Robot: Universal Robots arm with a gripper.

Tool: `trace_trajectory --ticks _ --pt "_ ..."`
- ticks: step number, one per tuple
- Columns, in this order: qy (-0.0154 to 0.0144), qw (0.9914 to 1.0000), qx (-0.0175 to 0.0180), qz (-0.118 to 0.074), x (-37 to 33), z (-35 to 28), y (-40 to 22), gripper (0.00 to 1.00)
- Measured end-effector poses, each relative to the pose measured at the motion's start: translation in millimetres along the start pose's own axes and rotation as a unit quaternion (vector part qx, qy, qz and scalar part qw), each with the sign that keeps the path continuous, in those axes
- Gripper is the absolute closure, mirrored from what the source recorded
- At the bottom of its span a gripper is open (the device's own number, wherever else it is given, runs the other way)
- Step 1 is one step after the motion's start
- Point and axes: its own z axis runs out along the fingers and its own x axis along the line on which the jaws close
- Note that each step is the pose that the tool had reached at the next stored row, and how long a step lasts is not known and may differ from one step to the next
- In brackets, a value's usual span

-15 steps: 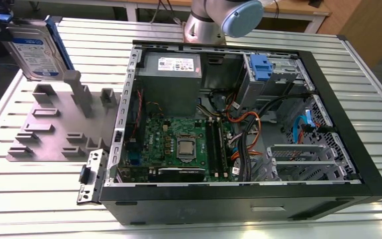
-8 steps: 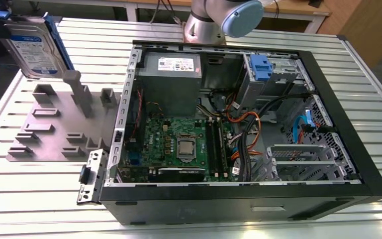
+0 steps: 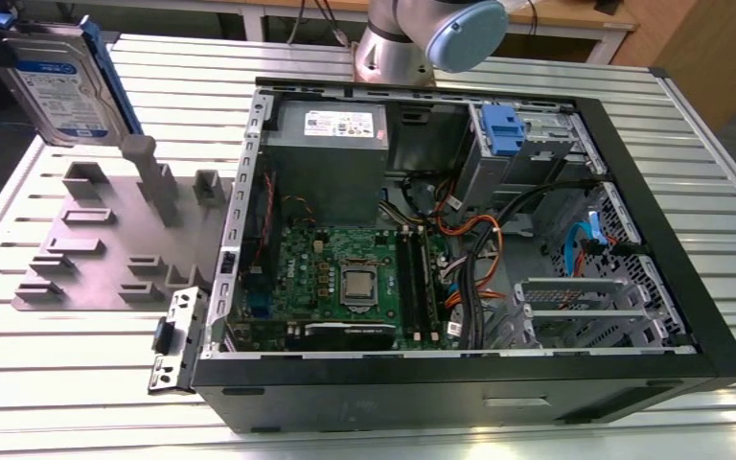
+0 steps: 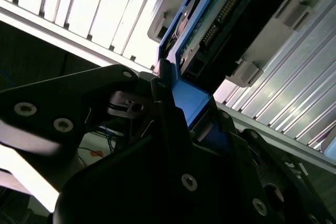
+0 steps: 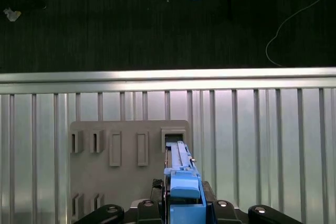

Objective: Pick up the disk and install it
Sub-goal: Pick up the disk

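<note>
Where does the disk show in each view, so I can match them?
Exterior view: the disk, raised at the exterior view's far left above the grey slotted plate.
First wrist view: edge-on in the tool, over that plate.
Second wrist view: blue carrier and circuit-board side, close up.
Shared landmark: the ribbed metal table.
</note>
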Motion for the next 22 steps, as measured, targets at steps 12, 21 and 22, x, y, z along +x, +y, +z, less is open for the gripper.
trace_trajectory --ticks 12,21,22 --pt "0.0000 1.00000 0.0000 0.000 0.0 -2.2 0.0 0.63" --pt "0.0000 1.00000 0.0000 0.000 -0.1 -9.4 0.1 0.63" --pt "0.0000 1.00000 0.0001 0.000 -0.2 -10.5 0.1 0.63"
